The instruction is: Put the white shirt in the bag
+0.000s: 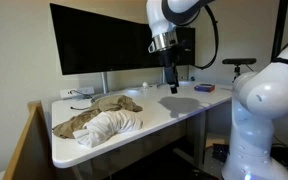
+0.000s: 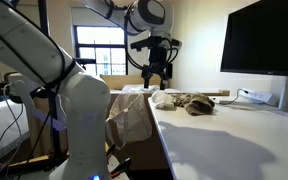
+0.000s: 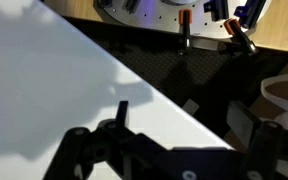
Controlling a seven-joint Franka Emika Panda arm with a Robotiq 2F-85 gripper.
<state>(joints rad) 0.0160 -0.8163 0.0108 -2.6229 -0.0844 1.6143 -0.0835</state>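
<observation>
The white shirt [image 1: 111,125] lies crumpled on the white table [image 1: 164,118], against a tan garment [image 1: 102,108]. It also shows in an exterior view [image 2: 165,98] near the table's end. The bag [image 2: 132,115] stands open off that end of the table; its white side shows in an exterior view [image 1: 29,140]. My gripper [image 1: 170,84] hangs open and empty above the table, well away from the shirt, and also shows in an exterior view [image 2: 158,76]. In the wrist view my gripper's [image 3: 181,115] fingers are spread over the table's edge; the shirt is out of that view, but part of the bag shows at its right edge.
A large dark monitor [image 1: 104,40] stands at the back of the table. Small items [image 1: 202,88] lie near the far corner. The white robot base [image 1: 269,110] stands beside the table. Cables [image 1: 79,95] lie under the monitor.
</observation>
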